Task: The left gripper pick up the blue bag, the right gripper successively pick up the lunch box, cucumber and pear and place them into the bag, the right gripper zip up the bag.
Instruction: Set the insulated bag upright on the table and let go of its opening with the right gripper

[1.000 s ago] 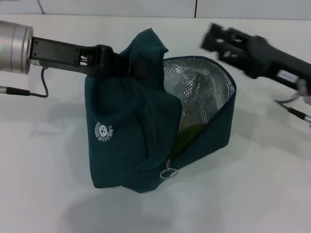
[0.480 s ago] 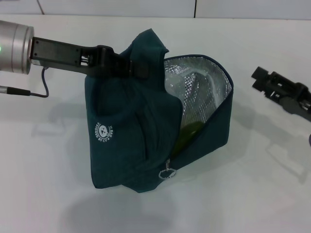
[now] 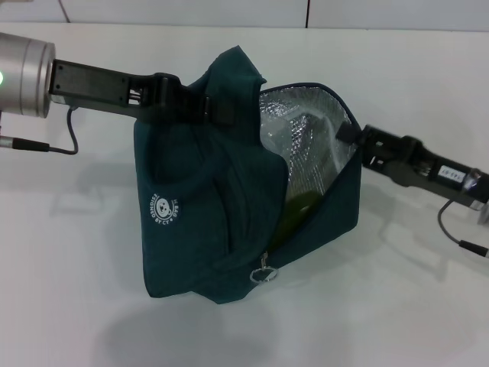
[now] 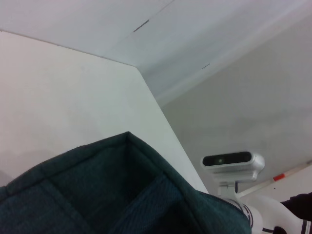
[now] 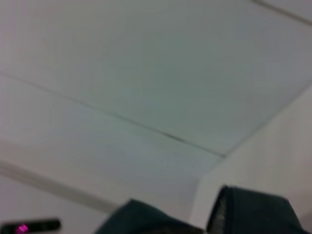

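The dark blue bag (image 3: 199, 222) hangs upright just above the white table, its silver-lined mouth open toward the right. My left gripper (image 3: 210, 107) is shut on the bag's top fabric, and the bag also shows in the left wrist view (image 4: 122, 195). Inside I see a green item (image 3: 302, 202) low down and a clear lunch box (image 3: 306, 134) against the lining. I cannot tell whether the green item is the cucumber or the pear. The zipper pull (image 3: 265, 273) hangs at the bag's lower front. My right gripper (image 3: 350, 136) is at the open rim on the bag's right side, empty.
The white table (image 3: 412, 306) spreads around the bag. A cable (image 3: 53, 145) trails under the left arm and another (image 3: 458, 237) under the right arm. The table's back edge meets a wall. The head camera (image 4: 233, 161) shows in the left wrist view.
My right arm dropped from above the bag's right side, swung out right, then came left to the bag's open rim. The left arm and bag stayed still.
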Tool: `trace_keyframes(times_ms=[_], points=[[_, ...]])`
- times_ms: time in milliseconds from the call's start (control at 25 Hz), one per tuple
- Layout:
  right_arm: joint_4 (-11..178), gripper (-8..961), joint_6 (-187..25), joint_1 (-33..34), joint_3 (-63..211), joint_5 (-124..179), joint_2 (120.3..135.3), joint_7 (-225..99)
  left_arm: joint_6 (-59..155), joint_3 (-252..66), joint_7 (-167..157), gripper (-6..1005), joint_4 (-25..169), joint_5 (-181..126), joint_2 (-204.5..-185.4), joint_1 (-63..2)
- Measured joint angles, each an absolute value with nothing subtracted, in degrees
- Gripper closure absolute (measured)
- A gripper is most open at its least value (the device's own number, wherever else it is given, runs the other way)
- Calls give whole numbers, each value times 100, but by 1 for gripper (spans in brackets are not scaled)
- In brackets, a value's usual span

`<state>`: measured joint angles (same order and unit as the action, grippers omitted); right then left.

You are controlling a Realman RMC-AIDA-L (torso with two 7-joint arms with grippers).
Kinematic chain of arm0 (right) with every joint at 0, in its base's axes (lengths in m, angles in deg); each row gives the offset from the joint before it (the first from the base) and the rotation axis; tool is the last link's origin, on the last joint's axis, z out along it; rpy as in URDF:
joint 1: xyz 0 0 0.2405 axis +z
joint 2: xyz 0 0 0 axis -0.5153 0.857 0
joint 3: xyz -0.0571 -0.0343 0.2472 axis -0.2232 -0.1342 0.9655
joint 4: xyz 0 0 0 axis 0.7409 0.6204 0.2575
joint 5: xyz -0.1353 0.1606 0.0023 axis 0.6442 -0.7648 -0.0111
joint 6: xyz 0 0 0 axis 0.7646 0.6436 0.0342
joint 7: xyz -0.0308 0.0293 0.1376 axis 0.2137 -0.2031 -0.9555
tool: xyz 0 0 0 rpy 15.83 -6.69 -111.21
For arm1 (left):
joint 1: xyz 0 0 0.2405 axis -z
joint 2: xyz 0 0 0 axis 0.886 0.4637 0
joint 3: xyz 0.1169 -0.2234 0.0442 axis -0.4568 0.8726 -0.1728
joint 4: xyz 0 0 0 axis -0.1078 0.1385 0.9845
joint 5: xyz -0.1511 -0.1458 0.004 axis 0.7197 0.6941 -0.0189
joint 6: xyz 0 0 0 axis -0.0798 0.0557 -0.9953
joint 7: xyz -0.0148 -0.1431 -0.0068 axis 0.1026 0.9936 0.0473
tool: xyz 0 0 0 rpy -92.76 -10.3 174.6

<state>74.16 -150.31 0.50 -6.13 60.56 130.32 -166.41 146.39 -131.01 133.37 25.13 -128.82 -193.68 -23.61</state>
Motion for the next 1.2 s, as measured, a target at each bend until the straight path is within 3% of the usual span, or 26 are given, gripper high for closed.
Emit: trace_keyframes(times_ms=[360, 1000, 1200], points=[[7260, 336, -14959, -10, -706, 6191, 13024, -16349, 14642, -13101, 13318, 959, 2513, -12883, -19369, -2373], [7197, 913, -15525, -83, -301, 6176, 12992, -16001, 14663, -13181, 13324, 959, 2513, -12858, -19405, -2327], [6882, 929, -16084, -344, 92, 6197, 12796, -15871, 14674, -13180, 13354, 959, 2606, -12840, -19500, -2128]])
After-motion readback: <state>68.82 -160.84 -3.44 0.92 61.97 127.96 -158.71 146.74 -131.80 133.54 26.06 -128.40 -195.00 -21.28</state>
